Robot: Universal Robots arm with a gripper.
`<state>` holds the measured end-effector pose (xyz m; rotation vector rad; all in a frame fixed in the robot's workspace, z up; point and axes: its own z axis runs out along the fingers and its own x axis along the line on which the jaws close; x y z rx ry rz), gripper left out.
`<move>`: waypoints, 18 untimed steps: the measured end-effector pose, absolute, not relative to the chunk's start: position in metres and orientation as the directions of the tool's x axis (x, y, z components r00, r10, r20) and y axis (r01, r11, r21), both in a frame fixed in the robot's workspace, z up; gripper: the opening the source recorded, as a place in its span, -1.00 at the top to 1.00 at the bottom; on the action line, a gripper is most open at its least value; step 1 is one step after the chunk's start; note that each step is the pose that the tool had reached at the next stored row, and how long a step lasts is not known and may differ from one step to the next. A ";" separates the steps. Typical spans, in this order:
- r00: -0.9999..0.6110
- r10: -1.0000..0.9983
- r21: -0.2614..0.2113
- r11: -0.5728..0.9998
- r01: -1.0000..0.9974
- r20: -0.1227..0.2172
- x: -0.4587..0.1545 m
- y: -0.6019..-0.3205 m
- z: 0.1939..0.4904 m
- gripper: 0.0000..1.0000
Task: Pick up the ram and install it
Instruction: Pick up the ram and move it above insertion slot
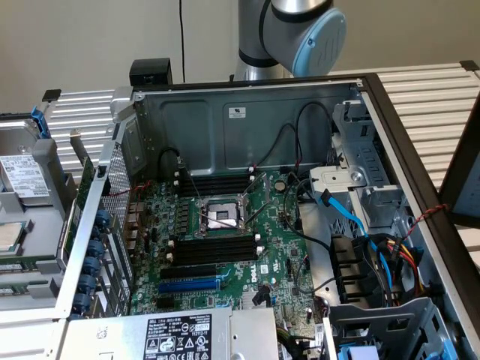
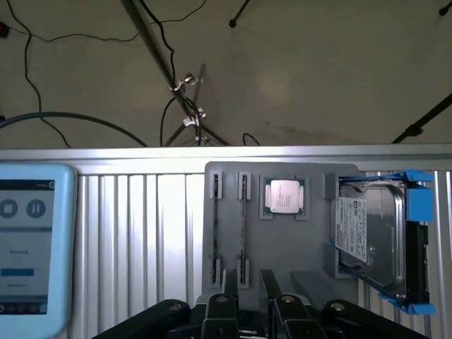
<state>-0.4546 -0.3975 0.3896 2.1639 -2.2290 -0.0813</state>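
Ram point(image 2: 244, 219) stands on edge in a slot of the grey holder point(image 2: 282, 247), btwn its outer edge & the cpu chip point(image 2: 284, 196); gripper point(image 2: 248, 279) hangs near, fingers apart, empty; prob light, stiff, fragile, so pinch flat faces mid-length.

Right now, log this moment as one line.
stage: pre-grasp | ram: on edge in gray tray, not gripped | jaws: apart, empty | black slots: empty
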 end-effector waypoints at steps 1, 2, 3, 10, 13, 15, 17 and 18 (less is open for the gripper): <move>-0.030 -0.999 0.061 0.029 -0.998 -0.012 -0.455 -0.398 0.388 0.47; -0.030 -0.999 0.061 0.029 -0.998 -0.012 -0.455 -0.398 0.386 0.47; -0.030 -0.999 0.061 0.029 -0.998 -0.012 -0.455 -0.398 0.384 0.47; -0.030 -0.999 0.061 0.029 -0.998 -0.012 -0.455 -0.400 0.372 0.47; -0.030 -0.999 0.061 0.029 -0.998 -0.012 -0.455 -0.403 0.366 0.47; -0.030 -0.999 0.061 0.029 -0.998 -0.012 -0.455 -0.405 0.363 0.47; -0.030 -0.999 0.061 0.029 -0.998 -0.012 -0.455 -0.408 0.359 0.47; -0.030 -0.999 0.061 0.029 -0.998 -0.012 -0.455 -0.409 0.357 0.47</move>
